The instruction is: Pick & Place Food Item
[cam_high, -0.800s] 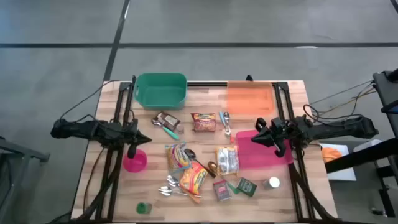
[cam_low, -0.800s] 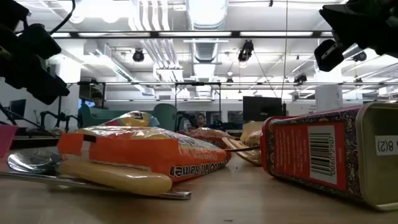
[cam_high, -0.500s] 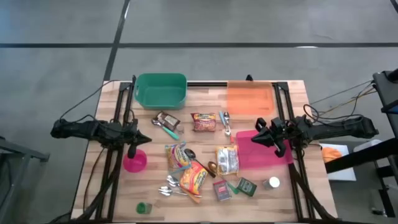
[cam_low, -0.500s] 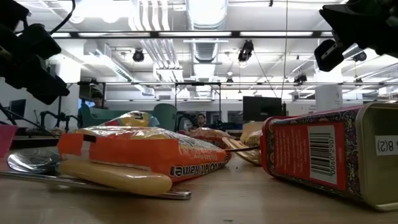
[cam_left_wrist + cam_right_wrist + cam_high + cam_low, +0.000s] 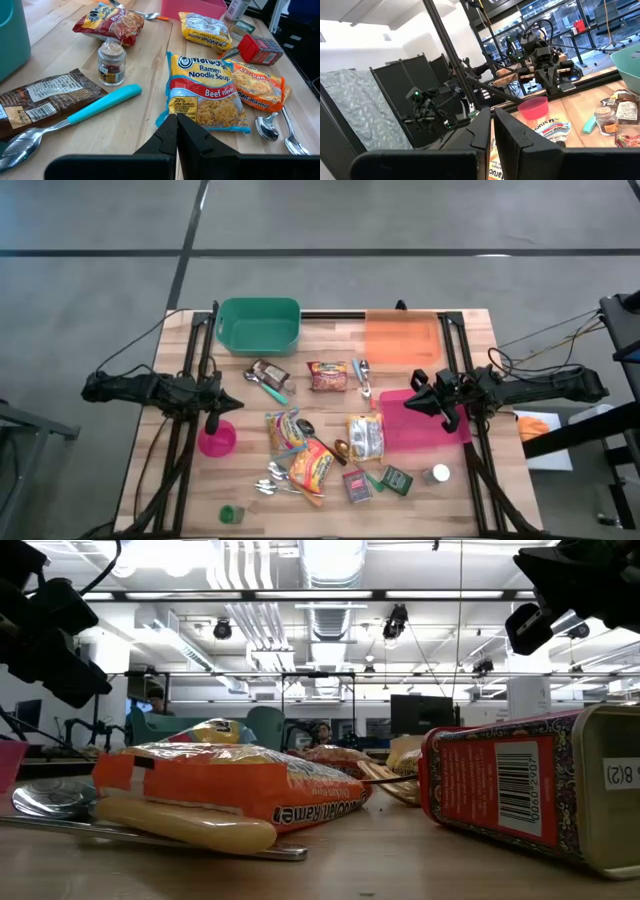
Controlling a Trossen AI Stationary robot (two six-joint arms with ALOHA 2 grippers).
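Several food packets lie mid-table: a beef ramen packet (image 5: 207, 97), an orange ramen packet (image 5: 313, 463), a yellow packet (image 5: 366, 437), a red packet (image 5: 328, 376) and a dark packet (image 5: 268, 372). A spice jar (image 5: 110, 62) stands upright beside a teal-handled spoon (image 5: 105, 104). My left gripper (image 5: 238, 406) hovers shut above the table's left side, near the pink bowl (image 5: 217, 438); its fingertips (image 5: 176, 122) show nothing between them. My right gripper (image 5: 410, 402) hovers shut over the pink bin (image 5: 430, 425) at the right, holding nothing.
A green bin (image 5: 259, 325) stands at the far left, an orange tray (image 5: 402, 338) at the far right. A red tin (image 5: 357, 485), green tin (image 5: 396, 479), white jar (image 5: 437, 473), small green cup (image 5: 231, 514) and metal spoons (image 5: 275, 477) lie near the front edge.
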